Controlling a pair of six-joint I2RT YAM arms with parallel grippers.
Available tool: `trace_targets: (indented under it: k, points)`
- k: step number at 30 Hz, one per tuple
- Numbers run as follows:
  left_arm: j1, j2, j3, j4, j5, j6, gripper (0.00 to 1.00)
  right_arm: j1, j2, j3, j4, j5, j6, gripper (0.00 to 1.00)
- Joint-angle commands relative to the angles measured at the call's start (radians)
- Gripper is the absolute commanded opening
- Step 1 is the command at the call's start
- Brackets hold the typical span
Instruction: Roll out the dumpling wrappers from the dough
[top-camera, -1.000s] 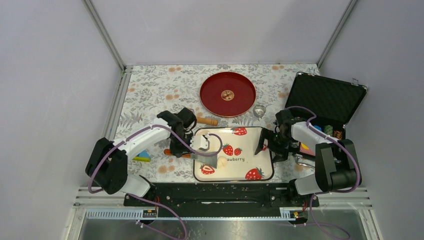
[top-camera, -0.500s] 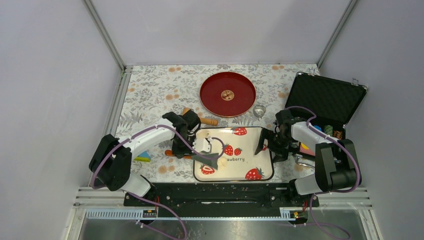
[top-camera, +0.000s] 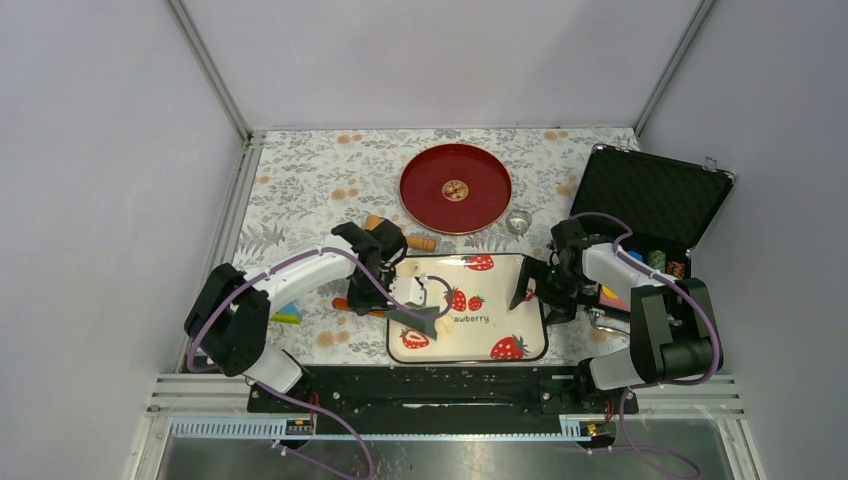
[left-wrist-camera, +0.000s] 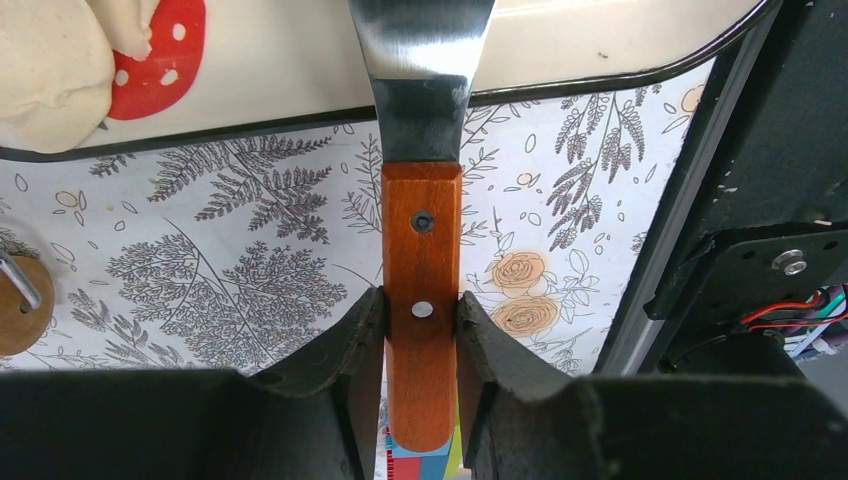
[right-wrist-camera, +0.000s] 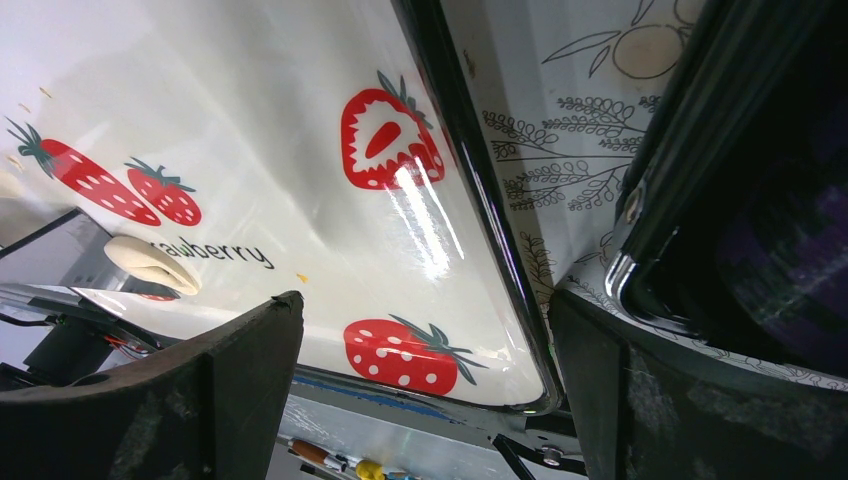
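Dough (top-camera: 443, 323) on strawberry tray (top-camera: 500, 300); L jaws grip scraper handle (left-wrist-camera: 422, 300), R jaws wide.

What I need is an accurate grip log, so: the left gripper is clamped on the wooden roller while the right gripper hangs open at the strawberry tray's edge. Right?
Wrong tool: the left wrist view shows the left gripper clamped on the wooden handle of a metal-bladed scraper. The rest is right.

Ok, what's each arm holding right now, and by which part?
The left tool grips a scraper by its wooden handle, at the lower rivet. The right tool is open, holding nothing.
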Motion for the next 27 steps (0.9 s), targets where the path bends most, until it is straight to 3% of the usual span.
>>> trace_targets:
  k: [1,14,27]
  points:
    - [-0.009,0.010,0.046,-0.005,0.007,0.008,0.00,0.005,0.021,0.000,0.026,-0.045,-0.021,1.00]
    - [0.043,-0.109,-0.012,-0.005,-0.065,-0.006,0.00,0.005,0.016,-0.004,0.026,-0.046,-0.019,0.99]
    - [0.006,-0.189,-0.073,-0.038,-0.044,-0.088,0.00,0.005,-0.004,-0.005,0.023,-0.045,-0.014,0.99]
